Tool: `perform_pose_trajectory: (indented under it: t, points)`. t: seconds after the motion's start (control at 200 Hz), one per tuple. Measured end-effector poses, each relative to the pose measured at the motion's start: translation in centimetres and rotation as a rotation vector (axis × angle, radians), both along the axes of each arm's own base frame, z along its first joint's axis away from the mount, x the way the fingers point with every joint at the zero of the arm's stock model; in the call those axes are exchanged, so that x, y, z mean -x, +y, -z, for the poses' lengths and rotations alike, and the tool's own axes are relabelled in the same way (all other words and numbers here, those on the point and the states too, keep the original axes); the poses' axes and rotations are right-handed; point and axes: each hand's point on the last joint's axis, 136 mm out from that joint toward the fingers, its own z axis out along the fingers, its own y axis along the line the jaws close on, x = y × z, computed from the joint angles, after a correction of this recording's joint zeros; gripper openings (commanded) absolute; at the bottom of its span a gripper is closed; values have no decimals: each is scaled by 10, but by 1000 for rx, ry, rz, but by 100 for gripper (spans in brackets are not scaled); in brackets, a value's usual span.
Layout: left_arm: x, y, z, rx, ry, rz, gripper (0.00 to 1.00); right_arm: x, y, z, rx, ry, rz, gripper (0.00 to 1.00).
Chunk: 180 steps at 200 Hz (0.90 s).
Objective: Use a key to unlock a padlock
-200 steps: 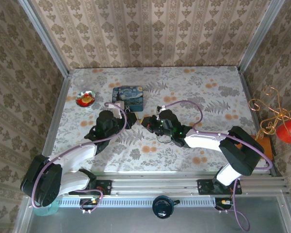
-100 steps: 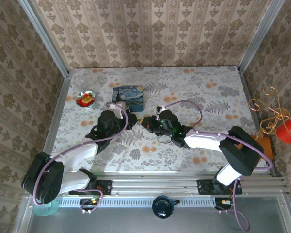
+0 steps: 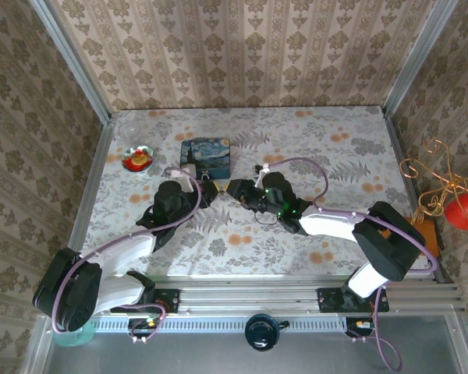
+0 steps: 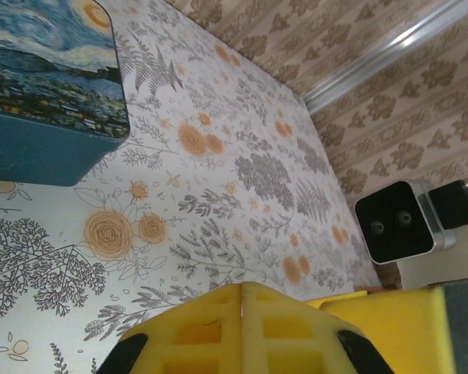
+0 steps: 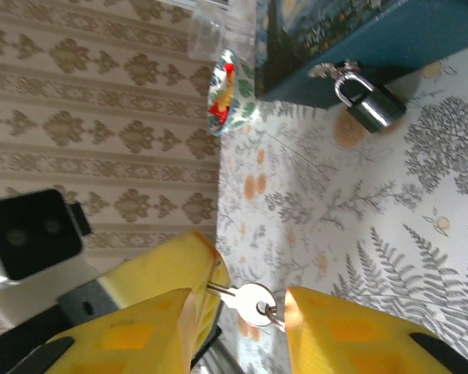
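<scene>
Yellow-fingered left gripper (image 4: 242, 302) is closed on the key (image 5: 252, 302) blade; right gripper (image 5: 238, 310) stands parted around its head. Padlock (image 5: 372, 105) touches blue tin (image 5: 421, 43), at the key's 1 o'clock.

**Key in the gap between parted jaws**

The right gripper (image 5: 240, 315) is holding its yellow jaws apart. A silver key (image 5: 253, 302) with a ring is sitting in the gap. The key's blade is running to the yellow finger of the left gripper (image 5: 207, 269), where its tip is disappearing from sight. Further off, the padlock (image 5: 374, 109) is lying on the floral worktop (image 5: 359, 234), its shackle up against the side of the blue tin (image 5: 390, 39). A colourful bowl (image 5: 226, 89) is standing near the tin's corner.
</scene>
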Motion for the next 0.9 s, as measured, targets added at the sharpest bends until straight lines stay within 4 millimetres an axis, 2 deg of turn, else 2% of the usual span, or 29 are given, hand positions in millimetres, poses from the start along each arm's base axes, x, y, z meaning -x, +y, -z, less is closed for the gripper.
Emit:
perform_pose_trajectory:
  t: [0.135, 0.415, 0.67, 0.9]
  points:
    - [-4, 10, -13, 58, -10, -39, 0, -4, 0, -11, -54, -34, -11, 41]
    - [1, 8, -43, 175, -34, -28, 0, -10, 7, -25, -180, -67, -60, 50]
    - [1, 7, -55, 237, -36, -19, 0, -10, 8, -35, -246, -91, -92, 50]
    - [1, 7, -61, 267, -39, -11, 0, -5, 10, -42, -244, -118, -124, 46]
